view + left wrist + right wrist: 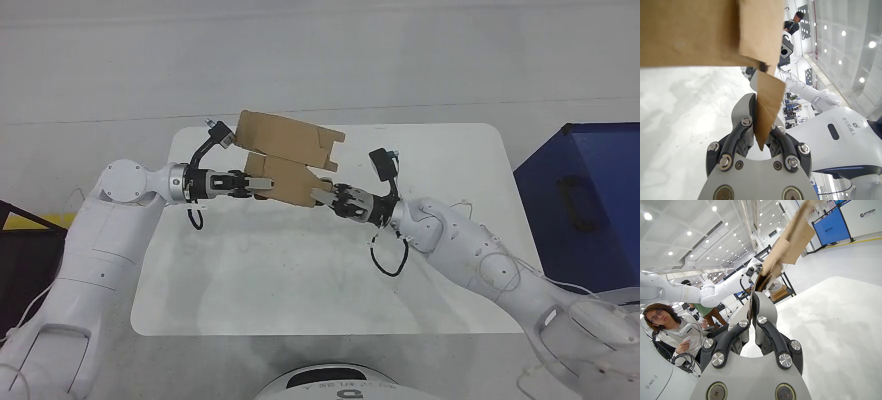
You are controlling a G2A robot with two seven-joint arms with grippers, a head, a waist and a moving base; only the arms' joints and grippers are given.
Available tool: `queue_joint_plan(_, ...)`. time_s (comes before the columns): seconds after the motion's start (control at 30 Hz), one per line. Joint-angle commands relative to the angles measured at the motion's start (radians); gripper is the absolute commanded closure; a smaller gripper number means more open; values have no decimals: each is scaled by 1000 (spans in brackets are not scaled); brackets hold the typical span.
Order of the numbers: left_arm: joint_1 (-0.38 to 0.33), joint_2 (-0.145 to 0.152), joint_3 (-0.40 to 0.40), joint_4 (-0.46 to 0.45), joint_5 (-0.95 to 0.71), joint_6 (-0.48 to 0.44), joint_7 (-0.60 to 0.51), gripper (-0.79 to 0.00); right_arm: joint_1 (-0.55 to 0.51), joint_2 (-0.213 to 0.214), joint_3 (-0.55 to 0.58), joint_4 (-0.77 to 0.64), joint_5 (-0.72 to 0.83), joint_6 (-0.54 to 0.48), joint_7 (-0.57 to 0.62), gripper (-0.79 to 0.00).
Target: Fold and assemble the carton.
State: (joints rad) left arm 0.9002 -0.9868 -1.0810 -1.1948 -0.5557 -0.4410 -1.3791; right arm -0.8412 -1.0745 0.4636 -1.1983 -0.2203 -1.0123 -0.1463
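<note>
Cardboard carton point(285, 155) pinched mid-air between left claw point(262, 185) and right claw point(325, 196), both clamped tight on it, seemingly half-opened, folding mostly left.

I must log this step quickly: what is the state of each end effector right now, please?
Left end effector: closed, holding a flap of the carton.
Right end effector: closed, holding an edge of the carton.

desk point(300, 290): beneath the carton point(285, 150)
left pincer point(264, 185): at the carton's left side, clamped on a flap
right pincer point(323, 194): at the carton's right near corner, clamped on its edge
bin point(585, 200): well right of the carton
</note>
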Motion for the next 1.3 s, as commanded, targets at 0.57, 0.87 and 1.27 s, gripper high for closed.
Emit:
queue_joint_plan(0.57,3,-7,16,23,-137,75,-75,0,-53,23,93,-42,-56,0,-44,-391)
queue_joint_plan(0.87,25,19,-17,-7,-184,156,-157,0,-130,73,197,-100,-112,0,-167,-372)
queue_joint_plan(1.27,76,89,11,-205,-58,155,-156,0,-156,105,218,-85,-89,0,-162,-745)
